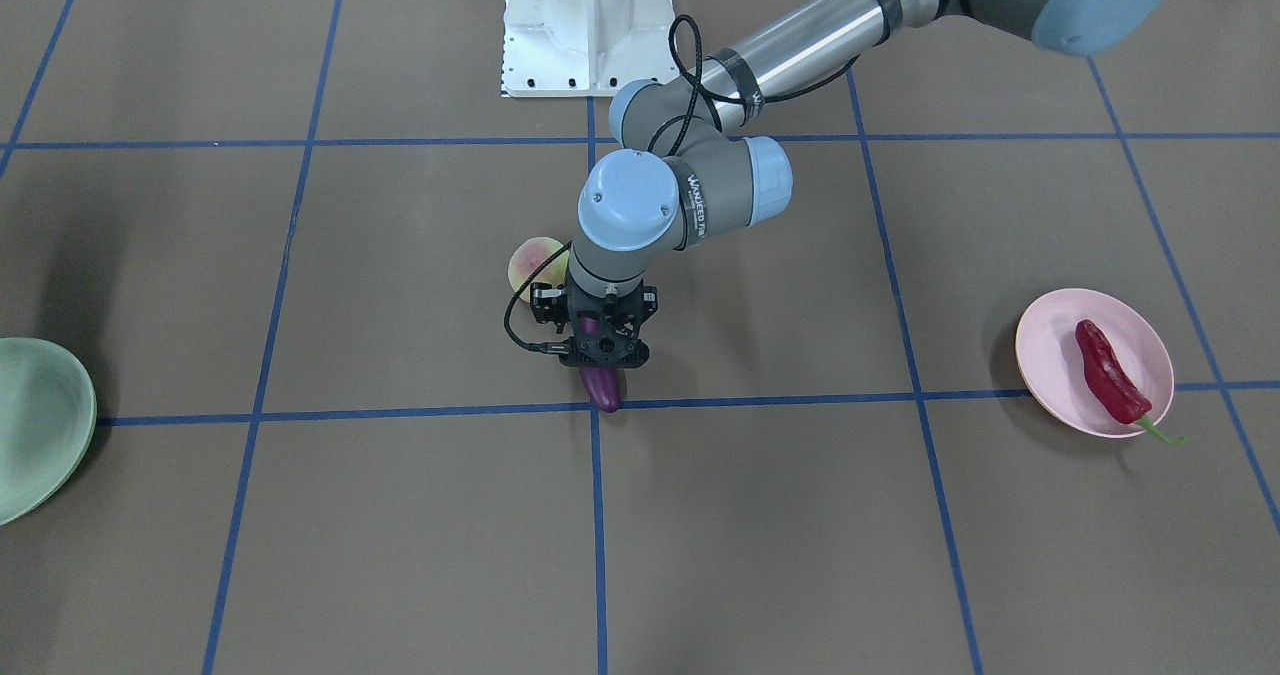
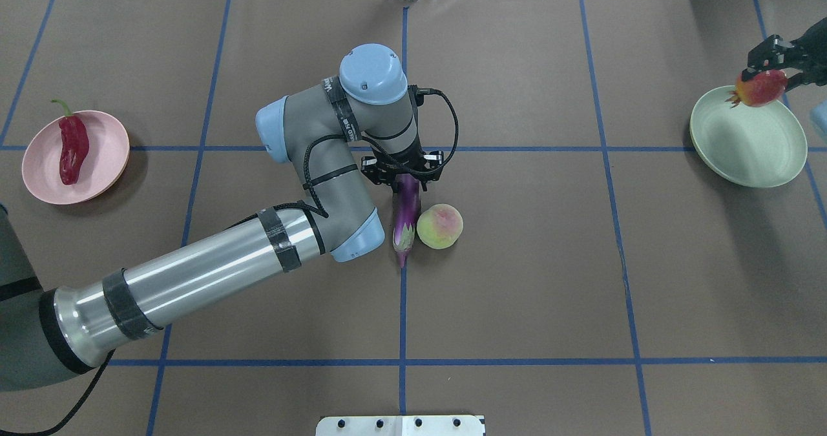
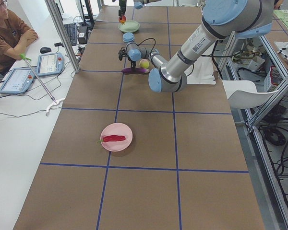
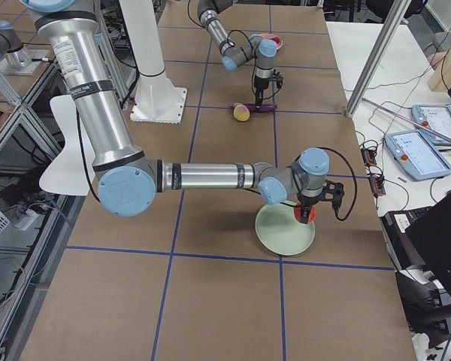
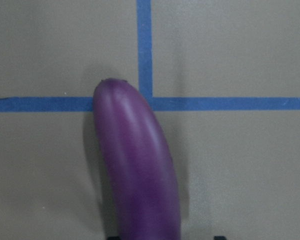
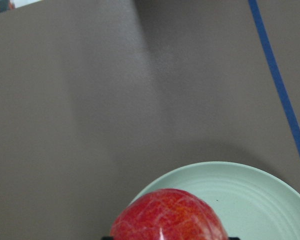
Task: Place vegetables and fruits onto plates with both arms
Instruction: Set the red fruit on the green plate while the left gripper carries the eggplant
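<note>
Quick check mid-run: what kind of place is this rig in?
Most likely a robotics lab's data-collection cell: a table covered in brown paper with a blue tape grid, aluminium posts beside it, and a side bench with teach pendants where an operator sits.

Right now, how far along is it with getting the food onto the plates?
About a quarter done: the chili pepper lies on the pink plate. In hand: the right claw holds the pomegranate over the rim of the green plate, not yet released, and the left claw straddles the eggplant on the table; whether it has gripped is unclear. Left: the peach beside the eggplant, untouched.
</note>
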`<action>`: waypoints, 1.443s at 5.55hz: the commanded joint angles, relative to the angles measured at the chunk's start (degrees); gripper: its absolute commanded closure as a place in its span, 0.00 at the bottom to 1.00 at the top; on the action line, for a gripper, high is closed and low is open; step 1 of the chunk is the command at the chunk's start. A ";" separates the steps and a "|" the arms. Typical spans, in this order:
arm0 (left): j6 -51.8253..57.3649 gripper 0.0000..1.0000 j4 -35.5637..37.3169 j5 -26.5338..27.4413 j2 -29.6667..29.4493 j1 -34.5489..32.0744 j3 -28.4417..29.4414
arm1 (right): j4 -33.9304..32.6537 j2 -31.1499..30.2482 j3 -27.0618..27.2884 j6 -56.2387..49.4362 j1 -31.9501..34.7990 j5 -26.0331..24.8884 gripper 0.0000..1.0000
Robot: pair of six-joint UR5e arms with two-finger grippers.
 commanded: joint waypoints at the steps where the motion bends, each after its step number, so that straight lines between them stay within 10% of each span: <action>1: -0.60 1.00 0.35 -0.23 0.85 -4.19 -5.83 | 0.28 -4.86 -0.12 -6.26 0.92 1.78 1.00; 2: -0.08 1.00 0.70 -1.19 8.60 -7.71 -13.54 | 0.28 -5.32 0.05 -6.56 0.83 2.03 0.01; 5: 19.52 1.00 0.70 -4.70 37.23 -19.92 -30.11 | 0.28 -3.23 9.41 3.90 -4.15 2.30 0.00; 8: 25.76 1.00 0.88 -4.62 45.85 -26.79 -26.13 | 0.46 1.17 18.84 30.19 -16.18 -1.81 0.00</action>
